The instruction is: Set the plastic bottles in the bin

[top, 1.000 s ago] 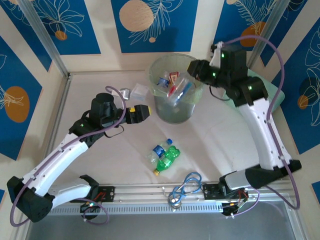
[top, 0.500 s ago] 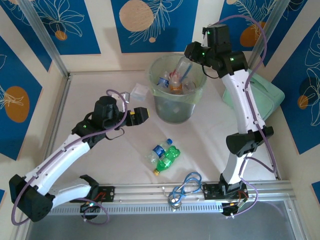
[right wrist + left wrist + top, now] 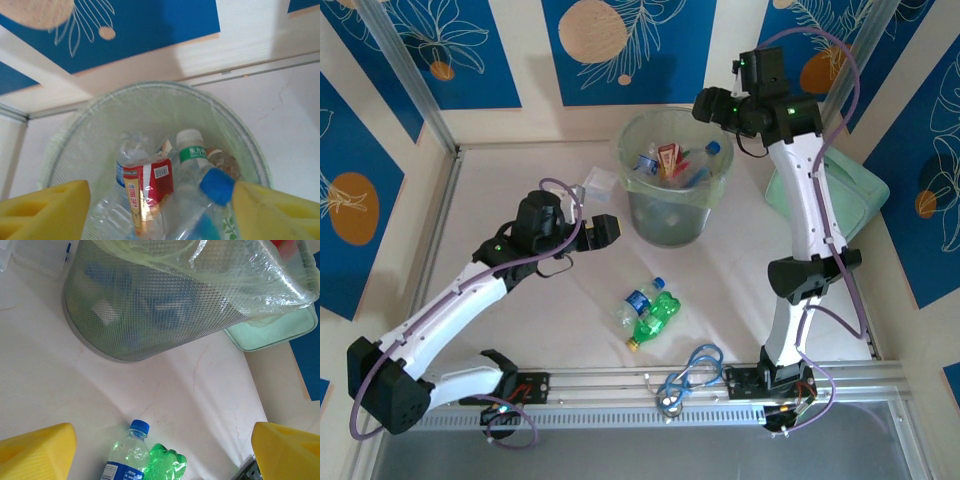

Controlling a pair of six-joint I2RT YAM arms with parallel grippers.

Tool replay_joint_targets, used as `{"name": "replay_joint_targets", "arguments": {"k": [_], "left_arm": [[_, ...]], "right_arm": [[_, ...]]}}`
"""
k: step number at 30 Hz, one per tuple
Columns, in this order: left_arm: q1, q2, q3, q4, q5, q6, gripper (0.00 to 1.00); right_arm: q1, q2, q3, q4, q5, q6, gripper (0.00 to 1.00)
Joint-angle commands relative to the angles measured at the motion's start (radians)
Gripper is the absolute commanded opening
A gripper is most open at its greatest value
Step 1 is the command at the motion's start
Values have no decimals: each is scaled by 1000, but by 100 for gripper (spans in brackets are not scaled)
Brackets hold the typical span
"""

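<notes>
The bin (image 3: 670, 215) is a tall pale green mesh bucket with a clear liner, standing at the back middle of the table. Several crushed bottles lie inside it. My right gripper (image 3: 712, 112) hovers over its right rim, open. In the right wrist view a clear blue-capped bottle (image 3: 216, 186) lies loose between the spread yellow fingers (image 3: 45, 210), on top of a red-labelled bottle (image 3: 147, 185). My left gripper (image 3: 605, 231) hangs open left of the bin. Below it on the table lie a clear blue-labelled bottle (image 3: 125, 455) and a green bottle (image 3: 166, 465), side by side.
A mint-green soft case (image 3: 850, 190) lies right of the bin, against the wall. A flat clear plastic packet (image 3: 598, 182) sits left of the bin. A coiled blue cable (image 3: 695, 368) lies near the front rail. Bare table stretches along the left side.
My right gripper has moved over the bin and opened, and the clear blue-capped bottle has dropped into the bin. The left gripper has sunk slightly.
</notes>
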Motion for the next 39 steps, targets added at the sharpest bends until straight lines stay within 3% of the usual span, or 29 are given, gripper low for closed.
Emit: {"name": "replay_joint_targets", "arguments": {"k": [1,11,18,29,34,39], "left_arm": [[-9,2,10,11,3,-5,90],[-11,8,-13,-28,-12,24,89],[-11,-10,-33,-36,-13,28,86],[-11,-17,-68,-68,-31,56,84],[-37,31,-93,-91,-26,100,81],[-117,106,-102,-109,-42,171,81]], "right_arm": [[-6,18,20,-45,6,5,77],[48,-48,-77,0,2,-4,65],[98,-57,-153,38,6,-4,48],[137,-44,-113,33,16,9,44],[199,-192,-288,105,-4,-11,45],[253,-450,-633,249,-81,9,46]]}}
